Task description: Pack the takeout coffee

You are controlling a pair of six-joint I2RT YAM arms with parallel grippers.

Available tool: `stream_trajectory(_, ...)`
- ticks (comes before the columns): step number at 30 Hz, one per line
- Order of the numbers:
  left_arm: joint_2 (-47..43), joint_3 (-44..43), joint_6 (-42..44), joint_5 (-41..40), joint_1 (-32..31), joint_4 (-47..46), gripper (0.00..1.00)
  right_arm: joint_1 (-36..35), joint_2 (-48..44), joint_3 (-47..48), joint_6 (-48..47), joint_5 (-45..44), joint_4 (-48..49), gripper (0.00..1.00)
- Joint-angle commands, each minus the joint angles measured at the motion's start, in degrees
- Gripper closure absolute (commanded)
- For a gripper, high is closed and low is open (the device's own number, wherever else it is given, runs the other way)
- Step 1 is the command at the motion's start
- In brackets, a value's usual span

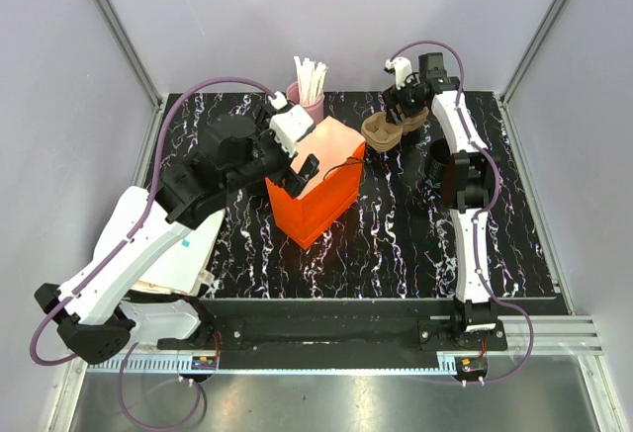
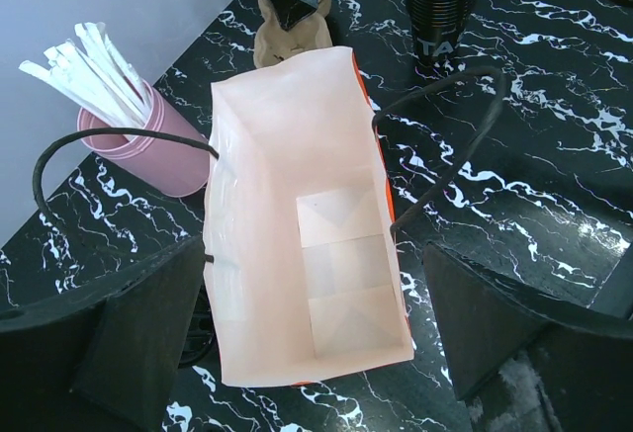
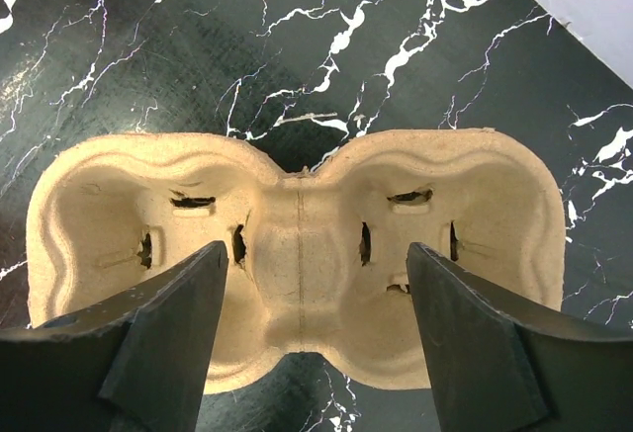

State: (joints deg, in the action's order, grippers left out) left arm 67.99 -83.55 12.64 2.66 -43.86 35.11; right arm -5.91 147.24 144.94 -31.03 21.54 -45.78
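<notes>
On the bench the orange paper bag stands mouth up directly under the left hand, whose fingers are spread wide outside both bag walls and hold nothing. The pulp cup carrier lies just beneath the right hand, fingers apart astride its waist, not gripping. I cannot pick out the takeout coffee in any view; judged light, thin-walled and crushable, so take it mid-wall below the lid and keep it upright.

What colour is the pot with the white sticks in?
The pot is pink, clearest in the left wrist view.

Open orange bag under the left hand; 2 black handles flank it.
</notes>
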Motion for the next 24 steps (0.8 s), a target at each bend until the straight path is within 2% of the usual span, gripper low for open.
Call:
stream_trajectory(1,-1.1,-0.7,0.5,-0.8,0.3,-0.7,0.01,0.0,-0.2,-0.6,-1.0,-0.6,0.3,0.24)
stream_trajectory(17,-0.7,-0.4,0.3,-0.3,0.3,-1.0,0.01,0.0,0.4,-1.0,-1.3,-0.5,-0.2,0.27)
stream_trajectory(24,-0.6,-0.4,0.1,0.0,0.3,-1.0,0.01,0.0,0.2,-0.9,-1.2,-0.3,-0.2,0.35)
